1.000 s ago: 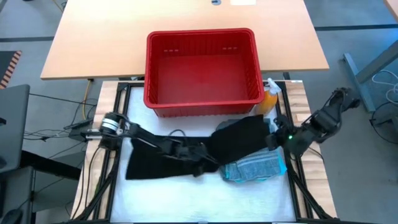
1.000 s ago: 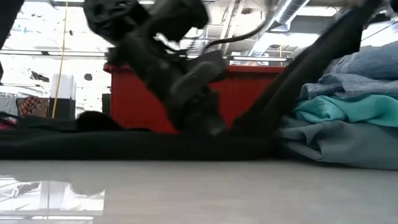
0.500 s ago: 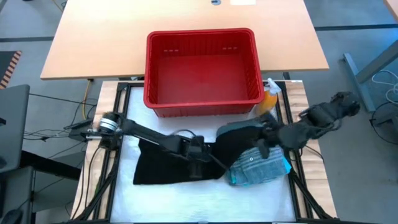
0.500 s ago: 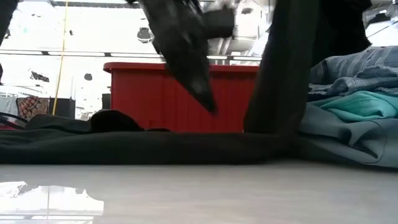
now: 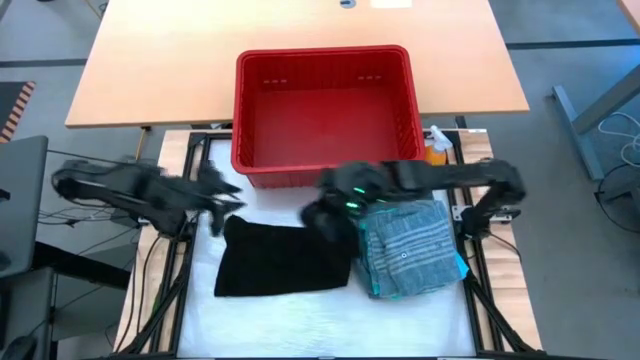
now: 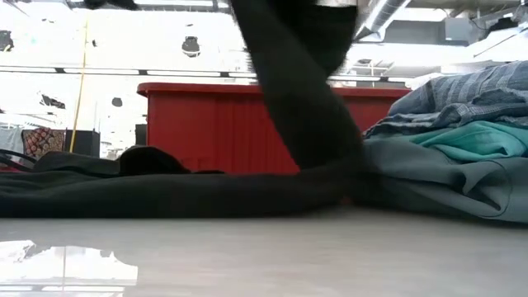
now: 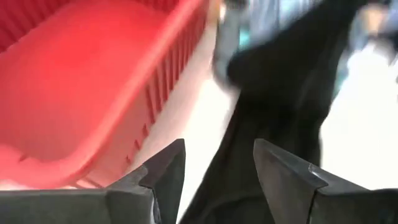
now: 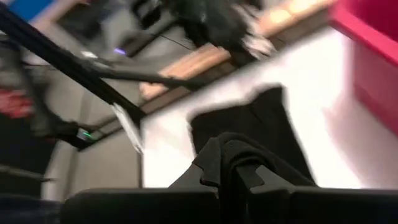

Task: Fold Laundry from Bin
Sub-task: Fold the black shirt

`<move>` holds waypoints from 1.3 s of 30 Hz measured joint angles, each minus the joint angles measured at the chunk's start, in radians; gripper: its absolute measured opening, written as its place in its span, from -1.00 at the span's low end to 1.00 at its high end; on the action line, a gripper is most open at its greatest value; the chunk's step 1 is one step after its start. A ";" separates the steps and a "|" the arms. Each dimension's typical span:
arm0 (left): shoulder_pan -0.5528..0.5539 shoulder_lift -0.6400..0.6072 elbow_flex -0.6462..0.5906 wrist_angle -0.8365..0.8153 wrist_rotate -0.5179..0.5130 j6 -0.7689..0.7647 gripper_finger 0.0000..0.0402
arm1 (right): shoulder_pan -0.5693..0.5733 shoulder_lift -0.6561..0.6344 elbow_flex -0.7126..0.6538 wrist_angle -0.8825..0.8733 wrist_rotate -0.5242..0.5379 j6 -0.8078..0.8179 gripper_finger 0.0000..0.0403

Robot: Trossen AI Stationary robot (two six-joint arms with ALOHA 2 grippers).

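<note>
Black garment (image 5: 285, 258) lower centre of tabletop (image 5: 300, 320), one edge lifted in right end effector (image 5: 330, 218), clamped shut on cloth. Left end effector (image 5: 222, 192) at left, fingers apart, empty. Risks: dragged fold, disturbed folded pile (image 5: 410, 245). Bin (image 5: 325, 105) empty above.

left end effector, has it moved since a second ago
Yes. In the high view the left end effector has pulled back from the black garment toward the table's left edge, below the bin.
</note>
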 joint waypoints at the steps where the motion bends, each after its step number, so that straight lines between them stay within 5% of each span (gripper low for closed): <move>1: -0.005 -0.069 -0.018 0.004 -0.007 -0.033 -0.09 | -0.021 0.053 0.026 0.063 -0.061 -0.016 -0.89; 6: -0.021 -0.326 -0.102 0.049 -0.050 -0.140 -0.09 | -0.067 0.383 0.223 0.321 -0.350 -0.014 -0.89; 12: -0.022 -0.421 -0.145 0.059 -0.075 -0.080 -0.09 | -0.050 0.819 0.582 0.520 -0.600 0.171 -0.80; 15: -0.021 -0.419 -0.147 0.060 -0.093 -0.021 -0.09 | -0.045 0.872 0.482 0.833 -0.651 0.383 -0.68; 18: -0.021 -0.400 -0.147 0.062 -0.109 0.026 -0.09 | -0.052 0.893 0.472 0.857 -0.695 0.446 -0.53; 26: -0.021 -0.337 -0.147 0.060 -0.148 0.086 -0.09 | -0.063 0.826 0.474 0.709 -0.678 0.352 -0.16; 32: -0.021 -0.294 -0.147 0.061 -0.125 0.088 -0.09 | -0.107 0.678 0.476 0.194 -0.476 0.113 -0.16; 37: -0.021 -0.271 -0.147 0.061 -0.114 0.075 -0.09 | -0.118 0.602 0.474 -0.109 -0.484 0.024 -0.19; 39: -0.021 -0.245 -0.150 0.067 -0.032 0.052 -0.09 | -0.100 0.557 0.472 -0.251 -0.460 -0.022 -0.19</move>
